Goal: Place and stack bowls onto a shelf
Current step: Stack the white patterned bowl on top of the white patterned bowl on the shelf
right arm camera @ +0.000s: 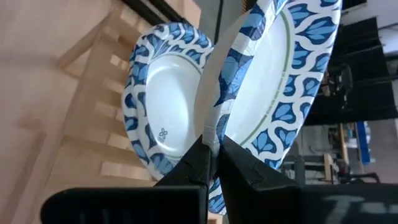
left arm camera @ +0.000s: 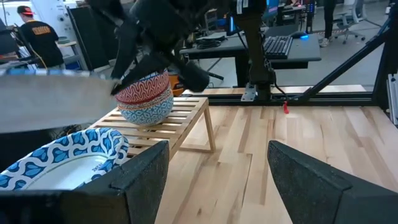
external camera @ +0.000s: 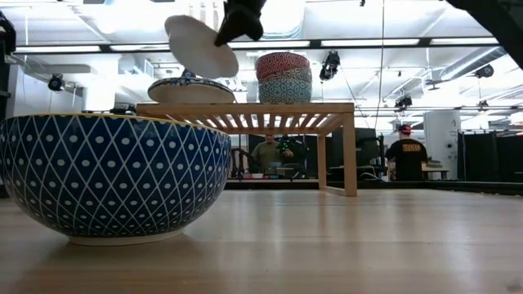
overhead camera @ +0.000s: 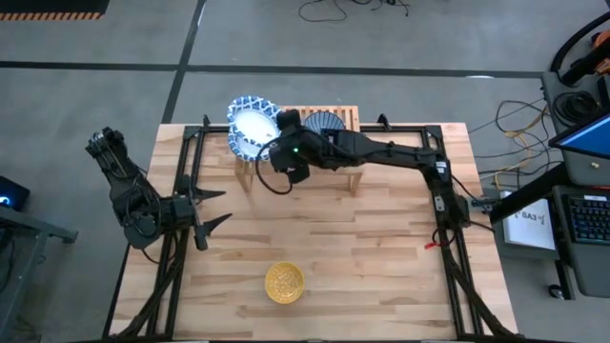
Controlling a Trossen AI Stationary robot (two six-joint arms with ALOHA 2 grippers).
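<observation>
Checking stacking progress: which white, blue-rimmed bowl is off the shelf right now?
The tilted one pinched by its rim in the right gripper, held above its twin lying flat on the shelf.

A low light-wood slatted shelf [overhead camera: 324, 119] stands at the worktop's far edge. On its left end rests a wide white bowl with a blue patterned rim [right arm camera: 163, 127]; a second such bowl [right arm camera: 292, 81] hangs tilted above it. Stacked small patterned bowls [external camera: 283, 77] sit beside them. A yellow bowl [overhead camera: 284, 282] lies alone near the front.
</observation>
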